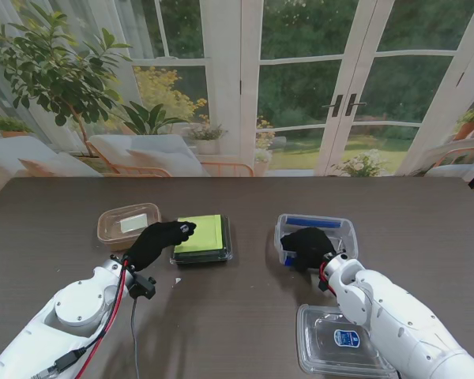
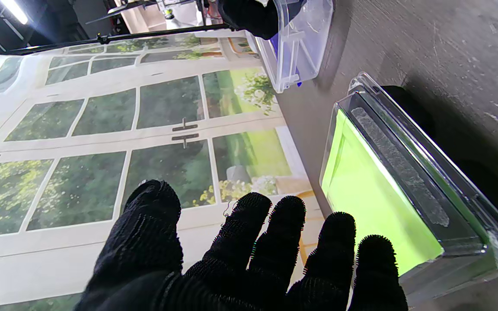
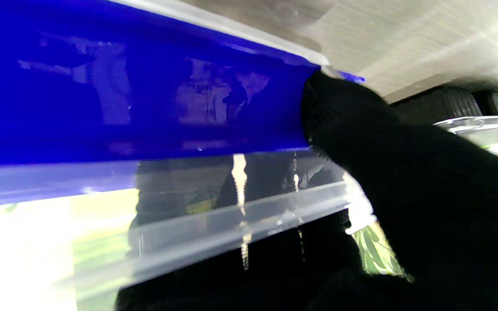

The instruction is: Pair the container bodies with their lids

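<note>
Nearest to me, by the table's (image 1: 245, 332) near edge on my right, lies a clear lid (image 1: 340, 341) with a blue oval label, flat, partly under my right forearm. Nothing touches it apart from that overlap in view.

My left hand (image 1: 159, 239) sits left of centre, black glove, fingers (image 2: 249, 224) spread apart and empty; in the wrist view they are clear of the green-topped container (image 1: 203, 239), just beside its left edge. Fingertips reach over that edge in the stand view; contact cannot tell. That container is shallow, black body, clear lid with a bright green top on it, flat on the table near the middle.

My right hand (image 1: 306, 247) is right of centre, at the near left corner of the clear box with the blue strip (image 1: 316, 237). The wrist view shows gloved fingers (image 3: 352, 116) pressed against the blue edge and clear wall, so I read it as gripping the box. The box stands upright on the table, open side up.

Farther left, toward the table's left side, an open tan-tinted container (image 1: 129, 224) stands with a pale piece inside; what it is I cannot tell. It is close to my left hand, not touching it.
</note>
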### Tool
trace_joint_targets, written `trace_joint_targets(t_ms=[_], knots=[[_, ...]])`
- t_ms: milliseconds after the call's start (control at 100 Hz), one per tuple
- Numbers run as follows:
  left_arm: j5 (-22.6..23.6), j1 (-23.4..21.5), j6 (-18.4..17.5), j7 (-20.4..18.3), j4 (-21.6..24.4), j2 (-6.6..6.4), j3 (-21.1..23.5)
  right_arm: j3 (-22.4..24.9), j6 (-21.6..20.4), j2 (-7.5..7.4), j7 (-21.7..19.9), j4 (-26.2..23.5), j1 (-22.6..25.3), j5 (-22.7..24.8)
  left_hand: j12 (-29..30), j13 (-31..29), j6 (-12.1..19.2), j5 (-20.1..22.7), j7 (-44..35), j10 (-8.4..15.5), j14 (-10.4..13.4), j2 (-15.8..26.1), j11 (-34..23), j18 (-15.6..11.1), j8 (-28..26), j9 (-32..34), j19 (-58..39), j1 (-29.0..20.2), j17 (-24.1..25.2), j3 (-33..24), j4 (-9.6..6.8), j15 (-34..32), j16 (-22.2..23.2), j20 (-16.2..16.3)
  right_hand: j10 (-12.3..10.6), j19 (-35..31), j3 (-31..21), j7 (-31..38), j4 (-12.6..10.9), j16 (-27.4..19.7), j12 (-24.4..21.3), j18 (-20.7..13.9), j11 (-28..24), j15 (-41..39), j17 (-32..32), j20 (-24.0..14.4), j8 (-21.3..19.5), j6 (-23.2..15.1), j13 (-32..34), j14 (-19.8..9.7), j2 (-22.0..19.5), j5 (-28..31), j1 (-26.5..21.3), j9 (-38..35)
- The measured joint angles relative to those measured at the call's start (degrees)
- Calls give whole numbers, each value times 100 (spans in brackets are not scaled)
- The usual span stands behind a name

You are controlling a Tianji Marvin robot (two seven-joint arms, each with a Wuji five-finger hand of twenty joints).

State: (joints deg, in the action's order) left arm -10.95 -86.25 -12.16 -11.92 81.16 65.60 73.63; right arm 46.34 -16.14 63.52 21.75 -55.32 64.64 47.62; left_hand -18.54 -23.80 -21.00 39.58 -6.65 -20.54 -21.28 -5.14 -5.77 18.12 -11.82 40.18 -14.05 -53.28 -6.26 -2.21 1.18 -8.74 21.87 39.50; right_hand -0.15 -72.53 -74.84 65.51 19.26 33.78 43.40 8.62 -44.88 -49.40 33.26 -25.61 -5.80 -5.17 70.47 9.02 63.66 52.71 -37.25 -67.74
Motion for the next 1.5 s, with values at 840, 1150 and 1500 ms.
trace_joint_targets(t_ms=[840, 1150, 1500], knots=[[38, -132, 161, -139, 158, -47, 147, -164, 73, 84, -387, -964, 224, -146, 0, 0, 0, 4, 0, -3, -2, 240, 0, -9, 0, 0, 1, 4, 15, 143, -5, 0, 0, -58, 0, 0, -3, -1, 79, 15, 68, -74, -2, 66, -1, -124, 52, -32, -2, -25, 2, 80, -4, 0], [44, -144, 162, -157, 165, -54, 164, -480, 263, 192, -363, -841, 23, -318, 0, 0, 0, 4, 0, -3, -2, 239, 0, -12, 0, 0, 2, 3, 15, 142, -5, 0, 0, -60, 0, 75, -3, -1, 79, 15, 70, -74, -2, 66, -1, -133, 52, -32, -2, -25, 2, 80, -4, 0], [113, -155, 181, -152, 176, -60, 178, -713, 435, 324, -304, -734, -121, -530, 0, 0, 1, 4, 0, -3, -2, 285, 0, -15, 0, 0, 2, 3, 16, 142, -5, 0, 0, -62, 0, 113, -3, -1, 79, 15, 70, -74, -2, 119, -1, -133, 67, -32, -2, -25, 2, 80, -4, 0]])
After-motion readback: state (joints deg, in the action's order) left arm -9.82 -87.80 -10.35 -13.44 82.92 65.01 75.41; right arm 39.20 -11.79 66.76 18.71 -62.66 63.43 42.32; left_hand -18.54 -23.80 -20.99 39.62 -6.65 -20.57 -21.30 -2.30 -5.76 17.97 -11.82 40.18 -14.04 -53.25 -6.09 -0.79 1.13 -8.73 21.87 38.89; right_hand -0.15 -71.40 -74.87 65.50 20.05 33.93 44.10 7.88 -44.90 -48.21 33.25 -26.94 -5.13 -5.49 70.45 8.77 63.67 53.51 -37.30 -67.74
